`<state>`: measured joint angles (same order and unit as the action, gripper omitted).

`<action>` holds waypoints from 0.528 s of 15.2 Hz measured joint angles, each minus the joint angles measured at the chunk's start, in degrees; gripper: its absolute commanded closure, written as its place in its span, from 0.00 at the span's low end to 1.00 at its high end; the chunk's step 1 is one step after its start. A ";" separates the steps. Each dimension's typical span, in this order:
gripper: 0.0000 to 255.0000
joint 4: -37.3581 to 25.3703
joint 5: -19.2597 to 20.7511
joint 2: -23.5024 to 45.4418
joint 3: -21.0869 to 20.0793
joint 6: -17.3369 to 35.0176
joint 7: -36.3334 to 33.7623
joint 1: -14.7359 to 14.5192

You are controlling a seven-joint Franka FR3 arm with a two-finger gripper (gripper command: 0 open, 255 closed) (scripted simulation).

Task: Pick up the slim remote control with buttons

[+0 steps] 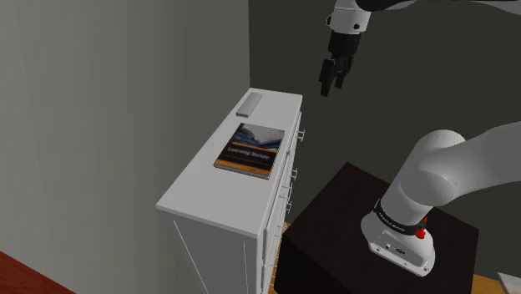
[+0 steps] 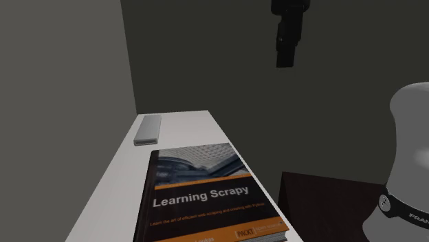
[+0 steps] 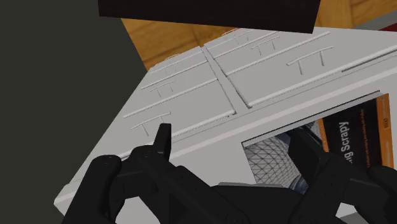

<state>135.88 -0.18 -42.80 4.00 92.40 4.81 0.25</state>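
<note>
The slim grey remote (image 1: 249, 103) lies flat at the far end of the white dresser top (image 1: 197, 190), close to the wall. In the second exterior view the remote (image 2: 147, 129) rests beyond the book. My black gripper (image 1: 328, 86) hangs high in the air, off past the dresser's drawer side and well above the remote, with its fingers pointing down. It is also at the top of the second exterior view, gripper (image 2: 285, 62). In the wrist view my gripper (image 3: 232, 143) is open, with nothing between the fingers and the dresser's edge below them.
A book titled "Learning Scrapy" (image 1: 250, 148) lies mid-dresser, nearer than the remote. Drawer fronts with handles (image 3: 210, 83) face my dark stand (image 1: 334, 225). Grey walls close in behind and beside the dresser. Wooden floor (image 3: 165, 38) shows between dresser and stand.
</note>
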 measured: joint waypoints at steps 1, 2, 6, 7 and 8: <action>0.00 0.00 0.00 0.00 0.00 0.00 0.00 0.00; 0.00 -0.05 -0.24 0.68 -0.40 0.64 -0.95 0.11; 0.00 -2.04 -1.93 6.81 -3.50 4.93 -8.43 0.87; 0.00 -3.19 -2.36 9.10 -4.43 6.17 -10.64 1.04; 0.00 -3.79 -2.61 11.12 -5.14 7.63 -12.68 1.32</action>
<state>132.10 -2.79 -31.69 -1.14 100.03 -7.87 1.57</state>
